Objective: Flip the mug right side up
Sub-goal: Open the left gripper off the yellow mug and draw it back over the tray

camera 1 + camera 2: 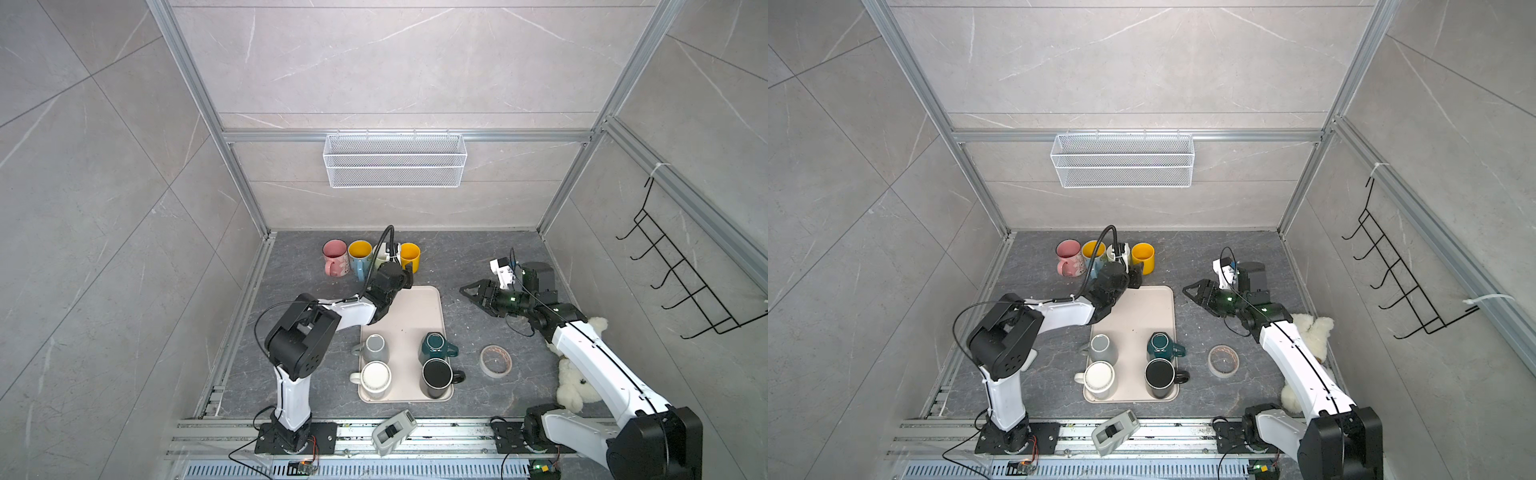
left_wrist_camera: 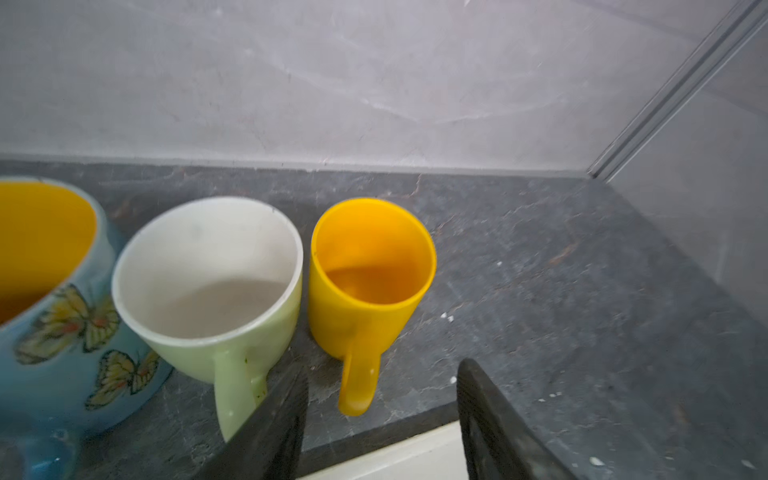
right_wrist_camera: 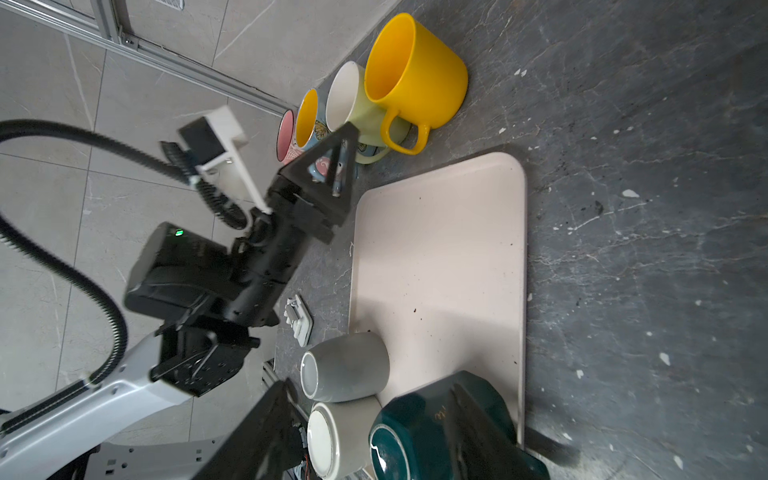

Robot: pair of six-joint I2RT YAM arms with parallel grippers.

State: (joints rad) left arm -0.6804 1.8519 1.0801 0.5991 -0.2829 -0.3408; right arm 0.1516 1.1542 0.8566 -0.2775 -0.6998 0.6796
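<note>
Fingers (image 2: 274, 415) of our left gripper (image 2: 382, 368) stand apart with nothing clamped. The handle of the yellow mug (image 2: 370, 270) pokes into the gap between them, and we see no contact with either finger. That mug stands upright on the counter (image 2: 561, 291), mouth up, just ahead of the gripper, with its handle turned toward it.

Just beside it, to the gripper's left, sits a pale green mug (image 2: 208, 270), also mouth up. Its handle runs close past one finger; whether they touch we cannot tell. Further left come a blue butterfly mug (image 2: 62, 332) and a pink mug (image 1: 334, 255), so the four form one row along the back wall.

Behind the left gripper, toward our base, lies a beige tray (image 1: 419, 307). At the tray's end farthest from the gripper, a grey mug (image 1: 375, 348), a white mug (image 1: 376, 380) and a dark green mug (image 1: 434, 348) stand bottom up. With them is a black mug (image 1: 436, 376) whose way up we cannot make out.

Our right gripper (image 1: 467, 291) hovers over the counter just right of the tray, jaws apart and holding nothing, pointing toward the left gripper. Behind it a tape roll (image 1: 495, 360) lies flat, and a white plush toy (image 1: 577, 382) lies under the right arm.
</note>
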